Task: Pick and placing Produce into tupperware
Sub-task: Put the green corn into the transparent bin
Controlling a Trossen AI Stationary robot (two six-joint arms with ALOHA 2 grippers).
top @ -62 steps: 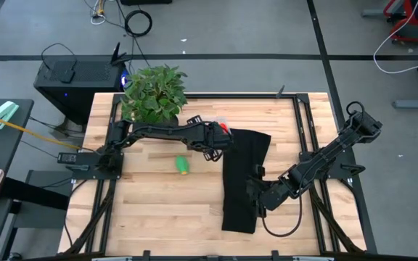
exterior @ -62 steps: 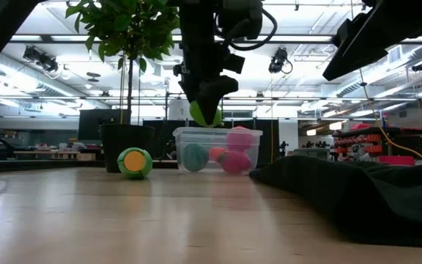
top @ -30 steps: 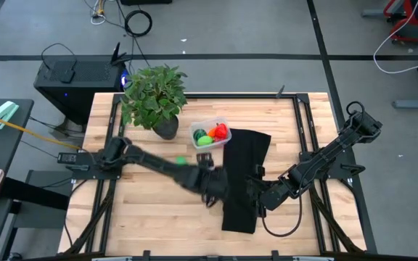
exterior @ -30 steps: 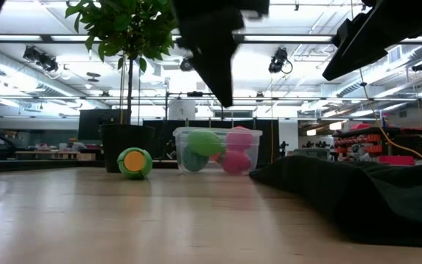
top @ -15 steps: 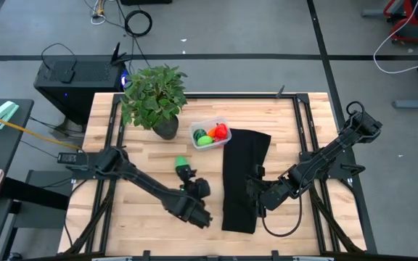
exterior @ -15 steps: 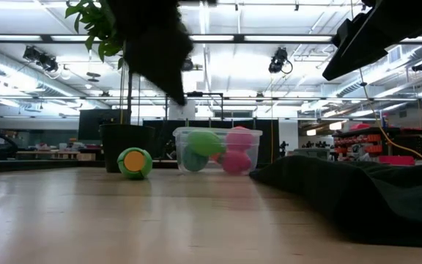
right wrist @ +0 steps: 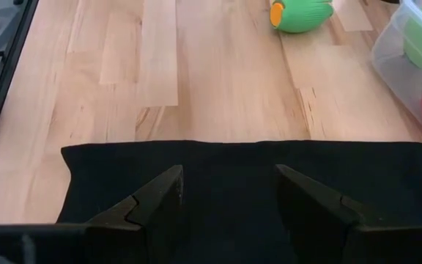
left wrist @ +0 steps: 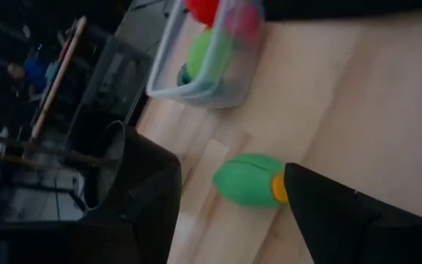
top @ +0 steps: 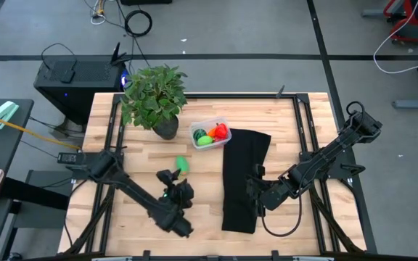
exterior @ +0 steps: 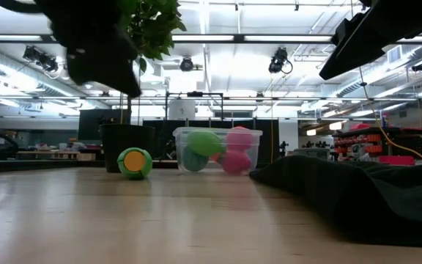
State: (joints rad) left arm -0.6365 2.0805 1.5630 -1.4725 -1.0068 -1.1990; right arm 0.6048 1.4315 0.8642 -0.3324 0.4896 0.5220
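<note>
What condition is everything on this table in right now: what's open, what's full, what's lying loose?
Clear tub: upright, no lid on, toy fruits inside.
Green toy vegetable: lying loose on the wood, outside the tub.
Left gripper: open, empty, near the green toy.
Right gripper: open, empty, over the black cloth.
Black cloth: spread flat, rumpled.
Potted plant: standing upright.

Left tool (top: 167, 176) just beside green produce (top: 182, 165) on table (top: 144, 156), tupperware (top: 210, 133) filled, right tool (top: 255, 192) over black cloth (top: 241, 177)
</note>
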